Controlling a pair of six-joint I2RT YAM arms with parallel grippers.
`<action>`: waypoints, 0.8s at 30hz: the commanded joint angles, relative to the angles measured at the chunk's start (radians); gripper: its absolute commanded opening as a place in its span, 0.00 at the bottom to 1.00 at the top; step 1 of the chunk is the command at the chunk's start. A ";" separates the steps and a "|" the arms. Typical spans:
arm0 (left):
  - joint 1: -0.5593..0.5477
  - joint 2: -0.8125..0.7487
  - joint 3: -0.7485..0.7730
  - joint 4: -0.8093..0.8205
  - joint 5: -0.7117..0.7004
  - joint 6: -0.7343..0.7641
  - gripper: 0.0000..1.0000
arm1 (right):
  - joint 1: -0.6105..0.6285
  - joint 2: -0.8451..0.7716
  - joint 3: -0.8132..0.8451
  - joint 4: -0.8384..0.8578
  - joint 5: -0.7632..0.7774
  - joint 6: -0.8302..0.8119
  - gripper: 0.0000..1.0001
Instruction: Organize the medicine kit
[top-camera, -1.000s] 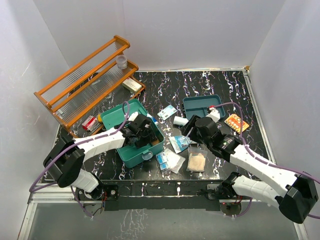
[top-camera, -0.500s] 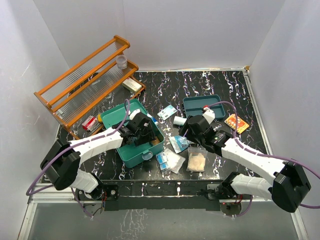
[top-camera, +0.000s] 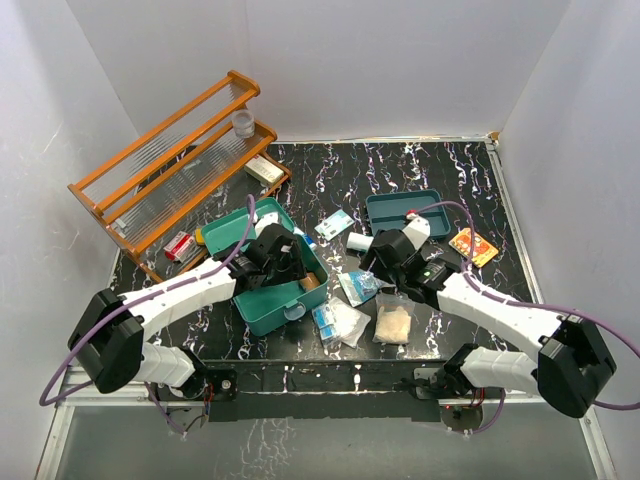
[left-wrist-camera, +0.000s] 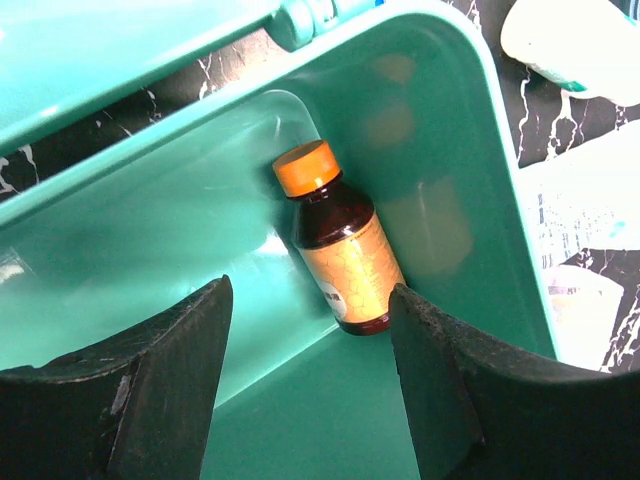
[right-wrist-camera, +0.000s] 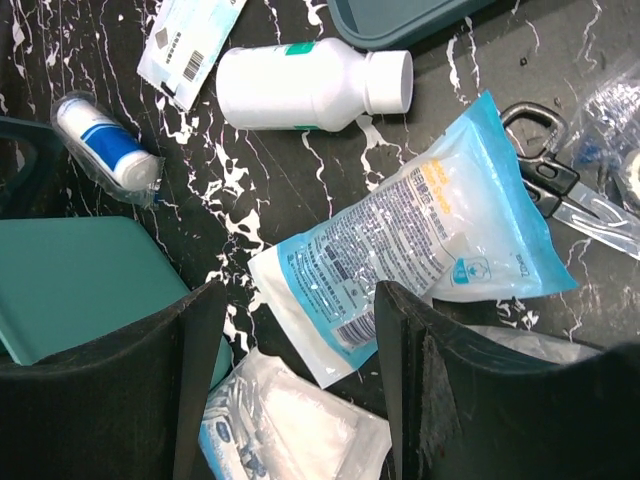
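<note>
Near the table's front left, the left gripper hangs open and empty inside the open medicine kit, above an orange-capped brown bottle. Rightward, the right gripper gapes empty over a blue-white pouch; a white bottle lies beyond.

Between the jaws of the left gripper, the label print of the brown bottle is being rendered too small to read, and the medicine kit around it is being cropped. Right of the right gripper, the scissors are being cut off (blade tips lost at the frame edge).
</note>
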 joint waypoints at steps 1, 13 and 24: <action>-0.005 -0.005 -0.023 0.024 -0.076 0.022 0.62 | -0.002 0.029 0.064 0.108 0.037 -0.127 0.59; -0.005 0.035 0.003 0.079 -0.146 0.004 0.58 | -0.002 -0.015 -0.004 0.103 0.125 -0.204 0.57; -0.005 0.158 0.012 0.211 -0.070 0.063 0.52 | -0.002 0.048 0.039 0.052 0.104 -0.250 0.55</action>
